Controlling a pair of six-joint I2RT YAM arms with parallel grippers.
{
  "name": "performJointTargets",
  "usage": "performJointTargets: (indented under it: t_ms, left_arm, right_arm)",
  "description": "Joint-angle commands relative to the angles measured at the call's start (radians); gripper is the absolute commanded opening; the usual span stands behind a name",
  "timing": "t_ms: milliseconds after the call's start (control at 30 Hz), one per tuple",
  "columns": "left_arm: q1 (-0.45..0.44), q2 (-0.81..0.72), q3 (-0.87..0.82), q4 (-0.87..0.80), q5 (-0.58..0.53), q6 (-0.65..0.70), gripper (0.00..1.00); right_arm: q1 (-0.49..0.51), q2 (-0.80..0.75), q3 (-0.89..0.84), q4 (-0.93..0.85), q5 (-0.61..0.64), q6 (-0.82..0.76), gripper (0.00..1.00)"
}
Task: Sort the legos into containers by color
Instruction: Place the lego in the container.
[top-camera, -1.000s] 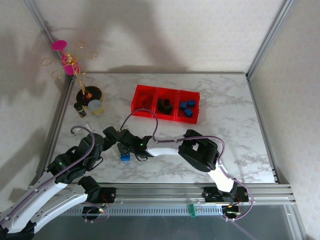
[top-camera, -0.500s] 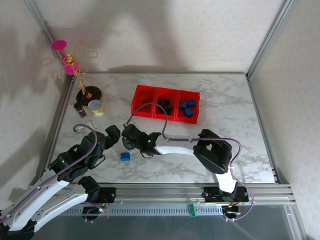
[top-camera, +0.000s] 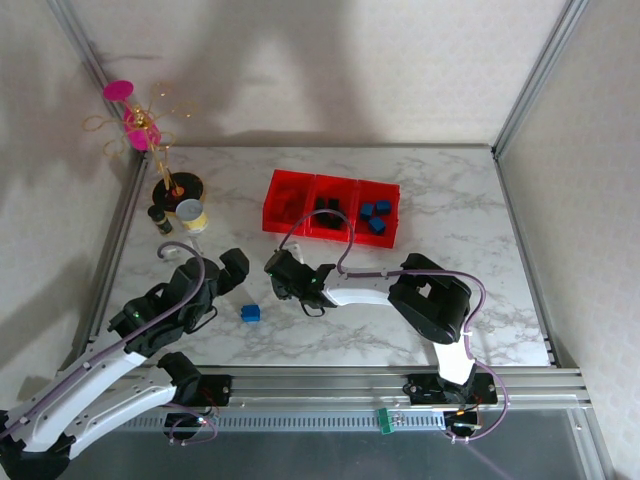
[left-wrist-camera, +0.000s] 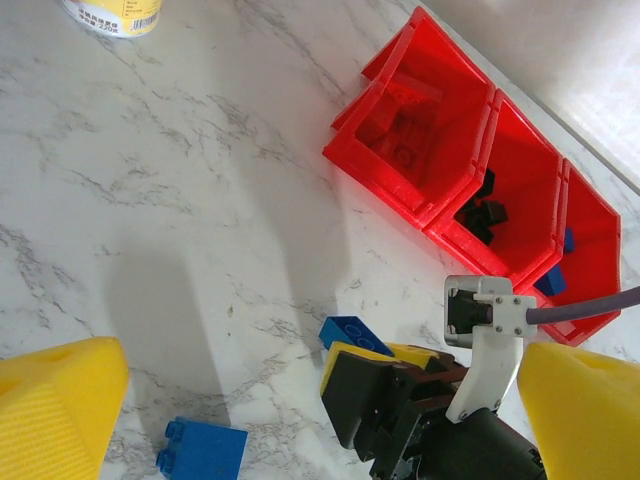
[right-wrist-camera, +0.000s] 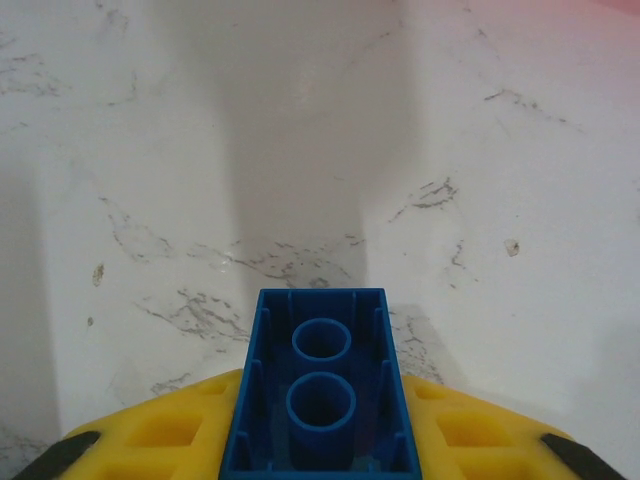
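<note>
My right gripper (top-camera: 281, 276) is shut on an oblong blue lego (right-wrist-camera: 322, 385), held underside up between its yellow pads (right-wrist-camera: 170, 435) just above the marble. The left wrist view has this lego (left-wrist-camera: 356, 333) poking out of the right gripper (left-wrist-camera: 385, 375). A second blue lego (top-camera: 250, 313) lies loose on the table (left-wrist-camera: 203, 450). My left gripper (top-camera: 226, 273) is open and hovers near that loose brick, its yellow fingers (left-wrist-camera: 60, 415) wide apart. The red containers (top-camera: 311, 206) stand at the back: red legos in the left one, black in the middle, blue in the right (left-wrist-camera: 385, 175).
A yellow-labelled jar (top-camera: 190, 214), a small dark jar (top-camera: 160, 217) and a black stand with a wire-and-pink ornament (top-camera: 150, 135) crowd the back left corner. Metal frame posts line both sides, and a rail runs along the near edge.
My right gripper, still holding its blue lego, has drawn away from the loose blue brick, moving right and towards the containers. The left arm has edged slightly right.
</note>
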Motion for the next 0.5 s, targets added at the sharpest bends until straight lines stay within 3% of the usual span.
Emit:
performJointTargets:
  t_ms: [0,233,467]
  left_arm:
    - [0.004,0.002,0.002,0.017,0.008,0.015,1.0]
    - [0.004,0.01,0.006,0.021,0.008,0.02,1.0]
    - [0.004,0.024,0.009,0.031,0.009,0.025,0.99]
  right_arm:
    - [-0.004,0.005,0.01,-0.033,0.042,0.013,0.38]
    - [-0.006,0.021,0.05,-0.073,0.073,0.001,0.46]
    - [-0.006,0.039,0.083,-0.115,0.116,-0.022,0.39]
